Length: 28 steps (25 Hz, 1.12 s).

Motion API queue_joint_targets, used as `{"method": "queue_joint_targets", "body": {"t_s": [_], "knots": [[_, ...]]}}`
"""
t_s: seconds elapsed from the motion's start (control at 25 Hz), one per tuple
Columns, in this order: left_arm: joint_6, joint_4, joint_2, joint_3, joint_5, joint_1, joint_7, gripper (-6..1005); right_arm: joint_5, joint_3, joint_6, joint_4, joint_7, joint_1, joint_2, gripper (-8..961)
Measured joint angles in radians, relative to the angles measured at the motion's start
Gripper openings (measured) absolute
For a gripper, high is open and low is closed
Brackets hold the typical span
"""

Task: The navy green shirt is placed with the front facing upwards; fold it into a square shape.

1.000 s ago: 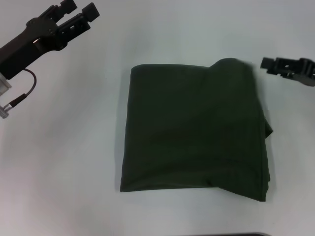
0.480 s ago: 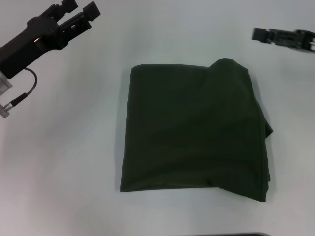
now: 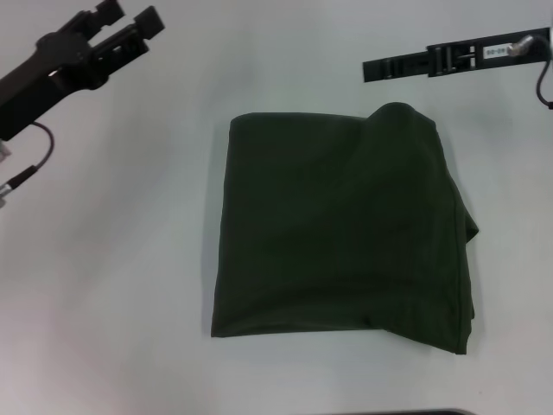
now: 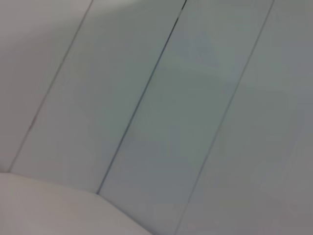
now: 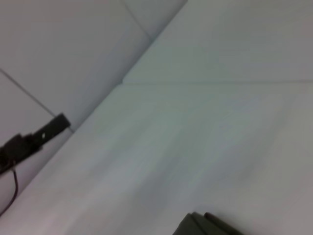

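White and featureless, the table (image 3: pixel 112 259) fills the head view, and the navy green shirt (image 3: pixel 341 229), a dark olive-green cotton garment, lies near its middle, folded into a rough square. Its left edge and near edge run fairly straight, while the right side is less tidy: a rounded hump of cloth rises at the far right corner, a small fold pokes out partway down the right edge, and the near right corner sags slightly lower than the rest of the hem. No lettering or collar shows on the upturned face. At the far left of the table the left gripper (image 3: pixel 127 19), a black two-fingered claw on a dark arm with a thin cable hanging below it, is held above the surface well apart from the shirt, its two fingers spread with a clear gap between them and nothing in it. At the far right, the right gripper (image 3: pixel 380 67) appears as a long flat black bar seen side-on, beyond the shirt's far right corner and not touching it; from this angle I cannot tell how its fingers stand. The right wrist view shows pale table, a wall seam, the other arm's dark tip farther off, and a sliver of olive cloth at the frame edge. The left wrist view shows only pale panels with thin dark seams.
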Motion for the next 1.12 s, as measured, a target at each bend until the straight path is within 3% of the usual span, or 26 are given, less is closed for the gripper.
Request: {"method": "queue_joint_targets", "body": {"t_s": [0.32, 0.52, 0.8, 1.12], "knots": [[-0.081, 0.001, 0.014, -0.005, -0.006, 0.024, 0.031, 904, -0.003, -0.146, 0.066, 0.000, 0.042, 0.036, 0.008, 676], [-0.085, 0.001, 0.013, -0.005, -0.007, 0.023, 0.038, 904, -0.005, -0.230, 0.143, 0.005, 0.056, 0.043, 0.030, 676], [-0.087, 0.001, 0.012, -0.004, -0.007, 0.020, 0.039, 904, -0.006, -0.287, 0.207, 0.006, 0.057, 0.050, 0.058, 675], [-0.088, 0.001, 0.013, -0.004, -0.007, 0.017, 0.040, 904, -0.012, -0.325, 0.209, 0.006, 0.096, 0.057, 0.063, 676]]}}
